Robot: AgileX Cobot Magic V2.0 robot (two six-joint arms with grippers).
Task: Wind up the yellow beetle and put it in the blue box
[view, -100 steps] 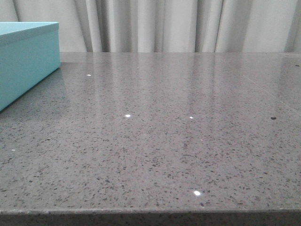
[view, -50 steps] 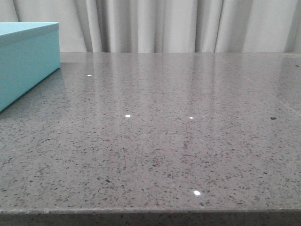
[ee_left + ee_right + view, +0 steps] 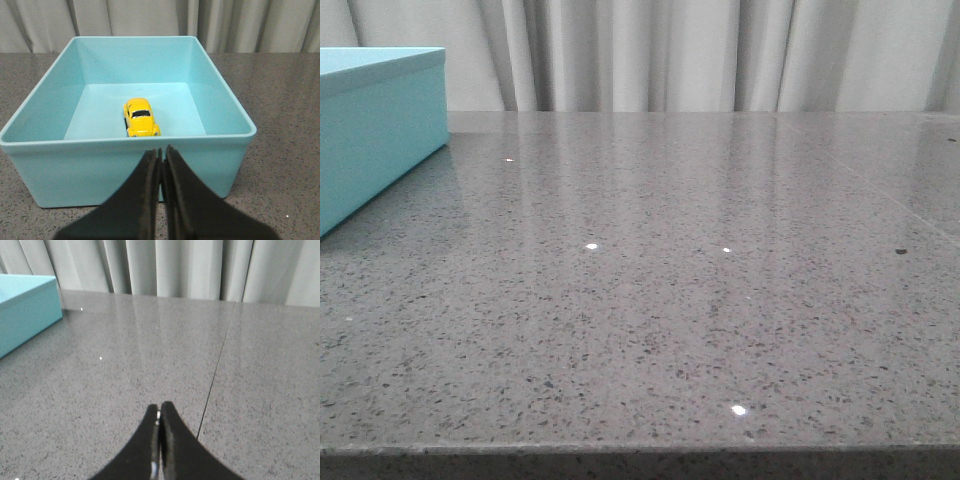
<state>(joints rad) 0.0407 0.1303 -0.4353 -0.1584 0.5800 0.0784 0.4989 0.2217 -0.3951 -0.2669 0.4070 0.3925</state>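
The yellow beetle (image 3: 140,117) sits on its wheels on the floor of the blue box (image 3: 129,170), near the centre of the left wrist frame, its front end pointing toward the lower edge of that frame. It rests close to the near wall of the box and well apart from the other 3 walls. The box is open-topped, with a thin overhanging rim, and stands on a grey speckled stone table (image 3: 285,125).

The left gripper (image 3: 162,155) appears at lower centre of the left wrist frame, just outside the near wall of the box. Its 2 dark fingers are pressed together with nothing between them. It does not touch the car.

The right gripper (image 3: 159,412) appears at lower centre of the right wrist frame, above bare table, its 2 fingers likewise closed against each other and empty. A thin seam (image 3: 216,370) in the tabletop runs from the upper centre of that frame down past the gripper's right. The box occupies the upper left corner of that frame, well apart from the gripper.

In the front view the box fills the upper left corner; neither gripper nor the car is visible there. Pale pleated curtains (image 3: 700,55) cross the top of the frame.
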